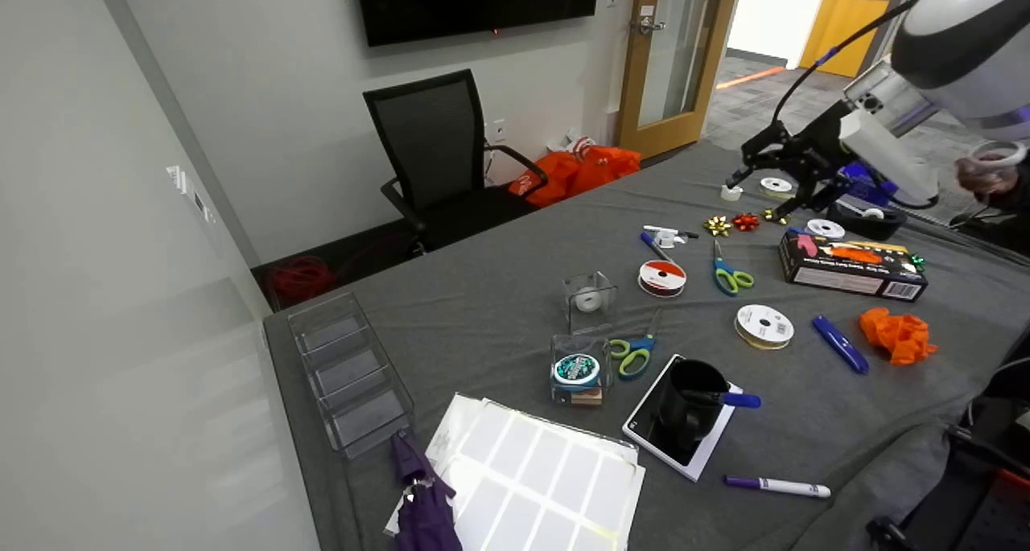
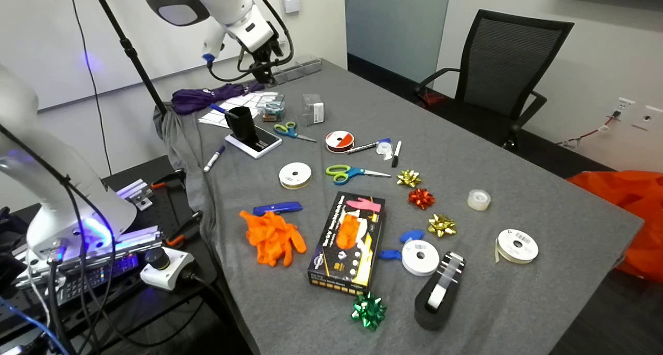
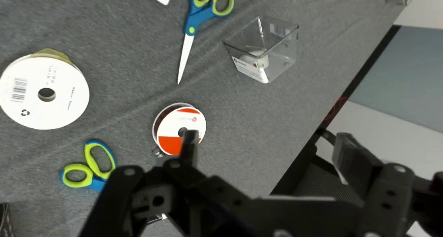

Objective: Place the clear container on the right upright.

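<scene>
We saw the end effector (image 3: pixel 266 140) released, its fingers (image 3: pixel 189 147) standing well apart above the grey-covered counter (image 3: pixel 225 102). In the wrist view the clear container (image 3: pixel 277 46) was at twelve o'clock from the gap between them, resting on the counter and well clear of both. Blue-and-green scissors (image 3: pixel 195 22) sat near it at ten o'clock, and a red-and-white ribbon spool (image 3: pixel 174 126) lay between seven and eight. In an exterior view we found the container at eight o'clock from the end effector, with a white roll (image 1: pixel 587 299) showing through its walls and a second clear bin (image 1: pixel 563 346) just beside it at six. In an exterior view we had it at four o'clock from the end effector, with a black mug (image 2: pixel 242 124) on the container's nine o'clock side. We could not tell whether the container stood upright or tipped.
</scene>
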{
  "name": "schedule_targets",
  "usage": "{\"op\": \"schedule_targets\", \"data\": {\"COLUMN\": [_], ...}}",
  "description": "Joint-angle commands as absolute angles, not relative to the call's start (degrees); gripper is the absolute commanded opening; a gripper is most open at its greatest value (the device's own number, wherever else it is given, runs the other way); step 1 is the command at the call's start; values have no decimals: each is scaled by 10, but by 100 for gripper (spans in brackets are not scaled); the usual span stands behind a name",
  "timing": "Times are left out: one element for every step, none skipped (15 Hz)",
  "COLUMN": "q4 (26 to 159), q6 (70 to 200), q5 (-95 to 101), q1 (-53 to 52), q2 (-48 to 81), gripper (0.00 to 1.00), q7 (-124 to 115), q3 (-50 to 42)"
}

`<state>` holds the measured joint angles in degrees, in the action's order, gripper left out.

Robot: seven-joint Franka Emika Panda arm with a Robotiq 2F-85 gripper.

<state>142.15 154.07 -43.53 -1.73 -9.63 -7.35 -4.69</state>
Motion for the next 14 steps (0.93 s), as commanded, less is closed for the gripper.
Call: {"op": "schedule_targets", "data": {"q4": [1416, 1412, 1410, 1408, 1408, 1410, 1410, 1407, 1403, 1392, 1382, 1371, 1361, 1347], "q6": [1559, 1567, 1573, 1573, 1574, 1610, 1638, 1689, 1735, 1777, 1824, 1869, 1910, 1939], "q5": [-442, -444, -445, -446, -446, -480, -497, -523, -542, -547, -564, -564, -563, -571], "q1": [-12, -13, -21, -21, -21, -32, -40, -54, -67, -70, -86, -98, -103, -112], "q2": [-87, -79, -74, -72, -72, -63, -54, -36, -18, 5, 33, 65, 99, 132], "gripper": [100, 100, 100, 100, 100, 100, 100, 100, 100, 100, 100, 100, 100, 100], "q7": [-91, -101, -104, -106, -106, -104, -113, -132, -152, -186, -213, -253, -289, -311], "q3": [-32, -28, -34, -34, -34, -27, -19, -5, 9, 30, 43, 57, 74, 78]}}
